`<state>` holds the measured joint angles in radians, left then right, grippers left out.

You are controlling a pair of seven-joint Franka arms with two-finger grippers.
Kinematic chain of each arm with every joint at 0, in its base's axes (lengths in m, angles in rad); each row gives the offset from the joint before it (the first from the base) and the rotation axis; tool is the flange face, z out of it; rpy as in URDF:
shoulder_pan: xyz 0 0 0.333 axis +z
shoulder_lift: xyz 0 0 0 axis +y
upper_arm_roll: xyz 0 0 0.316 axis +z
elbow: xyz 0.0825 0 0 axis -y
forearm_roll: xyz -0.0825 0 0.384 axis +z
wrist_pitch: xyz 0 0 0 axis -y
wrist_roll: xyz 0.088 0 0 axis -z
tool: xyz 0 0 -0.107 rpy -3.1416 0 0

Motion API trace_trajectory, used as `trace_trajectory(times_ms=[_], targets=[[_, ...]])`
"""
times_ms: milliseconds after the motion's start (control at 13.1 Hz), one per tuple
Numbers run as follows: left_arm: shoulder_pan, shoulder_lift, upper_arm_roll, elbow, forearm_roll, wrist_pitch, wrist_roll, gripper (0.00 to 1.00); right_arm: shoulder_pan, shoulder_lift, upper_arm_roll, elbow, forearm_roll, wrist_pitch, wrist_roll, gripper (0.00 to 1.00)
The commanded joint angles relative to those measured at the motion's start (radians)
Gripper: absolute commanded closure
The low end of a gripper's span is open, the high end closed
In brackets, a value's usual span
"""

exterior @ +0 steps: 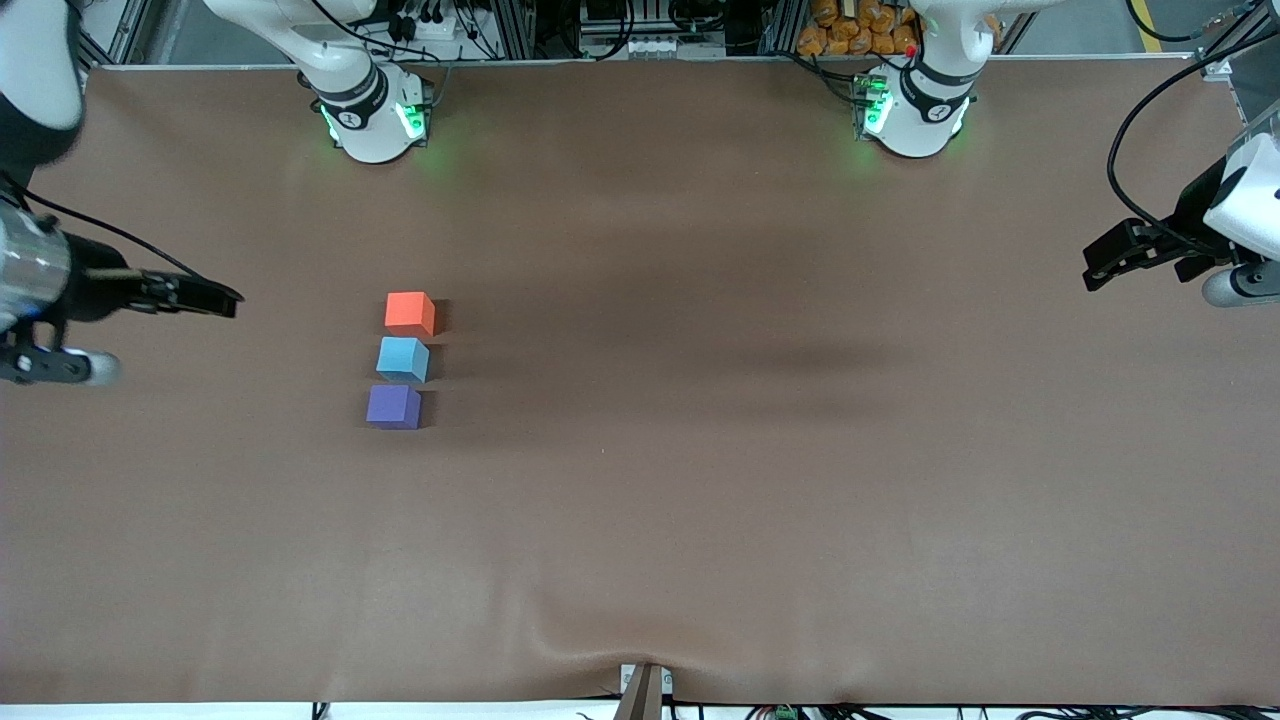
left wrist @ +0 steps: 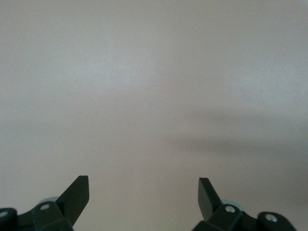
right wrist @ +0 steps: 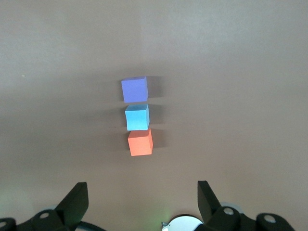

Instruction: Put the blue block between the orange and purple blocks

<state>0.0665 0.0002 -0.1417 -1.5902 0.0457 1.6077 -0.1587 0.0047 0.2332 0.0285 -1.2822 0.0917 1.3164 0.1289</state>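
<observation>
front view: blue block [exterior: 403, 358] sits in line between orange block [exterior: 410, 312] and purple block [exterior: 393, 407].
right gripper [exterior: 205, 298], spread wide and empty, hangs nearer it, toward the right arm's end; left gripper [exterior: 1112, 262], likewise spread and empty, waits well apart.

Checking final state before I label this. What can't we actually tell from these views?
- Gaps in the row: blue block sits between orange block and purple block; front and right wrist views are too coarse to show touching or apart.
- Left wrist view: only bare table past the open left gripper; no blocks.
- Right gripper: open; arm cut by the front view's edge.
</observation>
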Motion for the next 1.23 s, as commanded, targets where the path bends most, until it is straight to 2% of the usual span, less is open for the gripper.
trace_trajectory(times_ms=[0,230,460,843,1149], targets=[[0.013,-0.022,-0.01,-0.016,0.006,-0.003,0.011,0.0,-0.009,-0.093,0.021,-0.034,-0.004,-0.014,-0.003,0.0],[0.013,-0.02,-0.01,-0.02,0.006,-0.003,0.011,0.0,-0.017,-0.207,0.016,-0.17,-0.007,0.046,-0.005,0.0],[0.013,-0.029,-0.012,-0.017,-0.012,-0.011,0.021,0.0,-0.017,-0.264,0.014,-0.227,-0.02,0.069,-0.005,0.0],[0.015,-0.028,-0.01,-0.008,-0.035,-0.014,0.059,0.0,-0.009,-0.276,0.018,-0.218,-0.065,0.083,-0.009,0.0],[0.015,-0.031,-0.006,-0.01,-0.041,-0.014,0.099,0.0,-0.012,-0.238,0.019,-0.121,-0.09,0.072,-0.049,0.0]])
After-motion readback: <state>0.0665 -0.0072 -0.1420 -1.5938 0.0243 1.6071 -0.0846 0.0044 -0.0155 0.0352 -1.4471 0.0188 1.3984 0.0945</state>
